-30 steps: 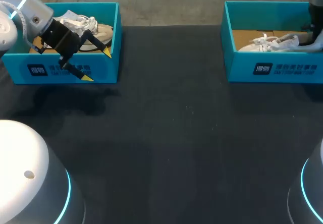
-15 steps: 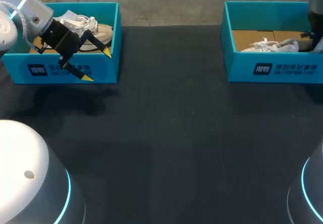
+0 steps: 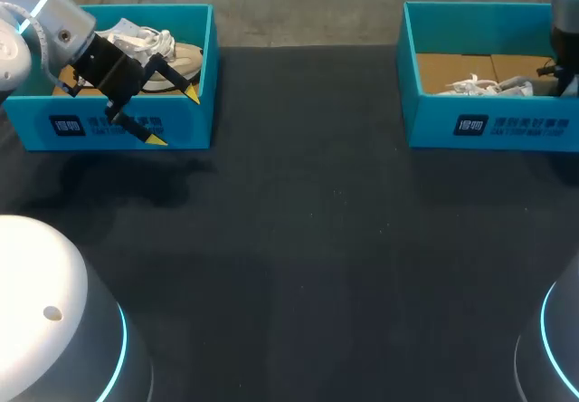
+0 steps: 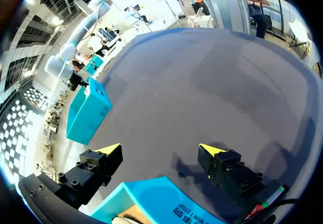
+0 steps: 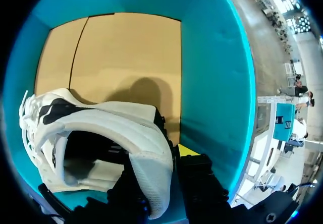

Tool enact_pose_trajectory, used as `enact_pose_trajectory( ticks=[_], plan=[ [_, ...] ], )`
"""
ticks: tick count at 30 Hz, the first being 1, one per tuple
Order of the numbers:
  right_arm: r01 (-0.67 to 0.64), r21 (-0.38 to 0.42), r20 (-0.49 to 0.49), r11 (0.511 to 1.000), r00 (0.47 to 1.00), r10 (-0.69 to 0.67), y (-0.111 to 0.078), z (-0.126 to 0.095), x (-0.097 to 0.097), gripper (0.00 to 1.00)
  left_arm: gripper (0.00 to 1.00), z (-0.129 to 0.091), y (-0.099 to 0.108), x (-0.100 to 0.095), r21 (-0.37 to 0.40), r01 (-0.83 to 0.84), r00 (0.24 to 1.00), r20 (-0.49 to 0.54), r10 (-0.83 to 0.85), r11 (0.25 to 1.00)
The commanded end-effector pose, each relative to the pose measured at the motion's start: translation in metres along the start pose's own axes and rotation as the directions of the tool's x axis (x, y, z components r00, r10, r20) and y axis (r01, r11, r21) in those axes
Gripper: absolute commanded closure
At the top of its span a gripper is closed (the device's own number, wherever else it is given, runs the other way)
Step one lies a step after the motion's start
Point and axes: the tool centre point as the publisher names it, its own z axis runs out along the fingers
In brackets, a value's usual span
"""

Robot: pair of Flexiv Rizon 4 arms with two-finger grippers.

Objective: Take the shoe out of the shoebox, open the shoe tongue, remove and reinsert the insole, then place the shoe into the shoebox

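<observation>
A white shoe (image 3: 475,85) lies low in the teal shoebox (image 3: 488,126) at the back right, only its laces and heel showing over the front wall. My right gripper (image 3: 554,74) reaches down into that box at its right end. In the right wrist view the gripper (image 5: 161,168) is shut on the heel rim of the shoe (image 5: 116,128), one finger inside the opening and one outside, above the cardboard floor and close to the box wall (image 5: 212,82). My left gripper (image 3: 174,117) hangs open over the front wall of the other shoebox (image 3: 127,126), holding nothing.
The left shoebox holds a second white shoe (image 3: 176,58). In the left wrist view the open left gripper (image 4: 161,149) straddles a corner of its box (image 4: 151,204), with the dark table ahead and the right shoebox (image 4: 88,113) far across it.
The right gripper has lowered the shoe deeper into the right shoebox and a little to the right. The left arm has not moved.
</observation>
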Motion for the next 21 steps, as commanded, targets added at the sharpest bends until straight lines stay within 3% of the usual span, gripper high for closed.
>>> enact_pose_trajectory(
  ticks=[1, 21],
  plan=[
    [-0.007, 0.025, -0.007, 1.000, 1.000, 0.007, 0.010, 0.003, 0.002, 1.00, 0.00, 0.000, -0.001, 0.000, -0.003, 0.000, 1.000, -0.001, 0.000, 1.000],
    [-0.017, 0.042, -0.006, 0.999, 1.000, 0.017, 0.027, 0.016, 0.015, 1.00, 0.00, 0.000, -0.001, 0.000, -0.003, 0.000, 1.000, -0.001, 0.000, 1.000]
  ],
)
